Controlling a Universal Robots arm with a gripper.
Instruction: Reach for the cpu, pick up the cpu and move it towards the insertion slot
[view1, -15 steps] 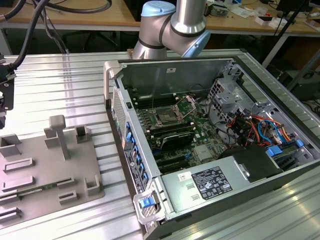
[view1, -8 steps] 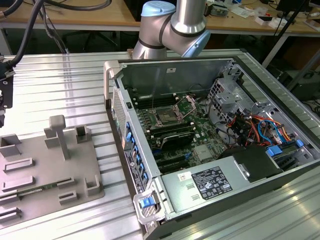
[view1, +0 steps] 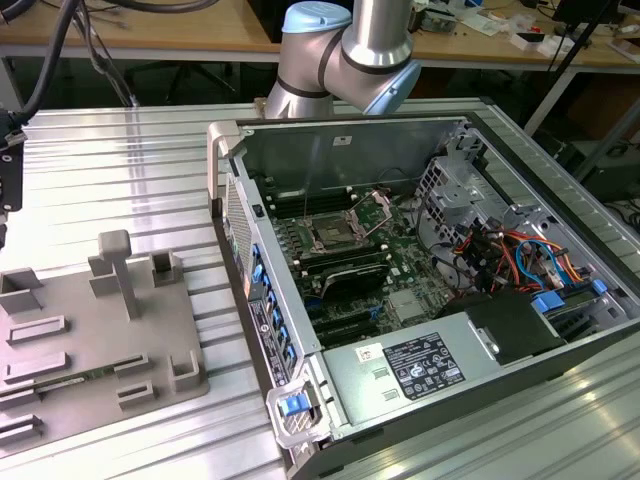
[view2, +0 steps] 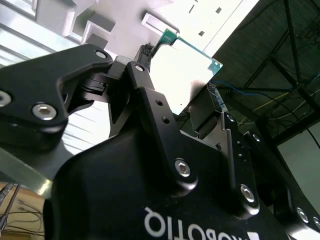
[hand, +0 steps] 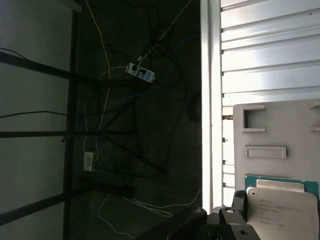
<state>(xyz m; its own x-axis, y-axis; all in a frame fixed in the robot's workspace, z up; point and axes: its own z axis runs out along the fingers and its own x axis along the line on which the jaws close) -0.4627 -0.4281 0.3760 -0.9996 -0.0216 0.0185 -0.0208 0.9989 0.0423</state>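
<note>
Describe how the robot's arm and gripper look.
In the exterior view, the arm has silver-grey metal tubes and rounded joints with pale blue caps. In the second wrist view, the gripper is matte black and angular. It is built of bolted plates with silver screw heads and has white lettering on its body.

In the second wrist view, the black gripper (view2: 176, 84) takes up the foreground, its linkages spread. The jaws stand on either side of the cpu (view2: 186, 61) and press against its edges. The chip's top plate glares white, with a thin green rim along its far edges. Beyond it lies a grey tray (view2: 105, 22) with raised blocks, resting on the ribbed metal desk (view2: 17, 37). Blue and yellow cables (view2: 252, 92) run through the dark area beside the desk.
</note>
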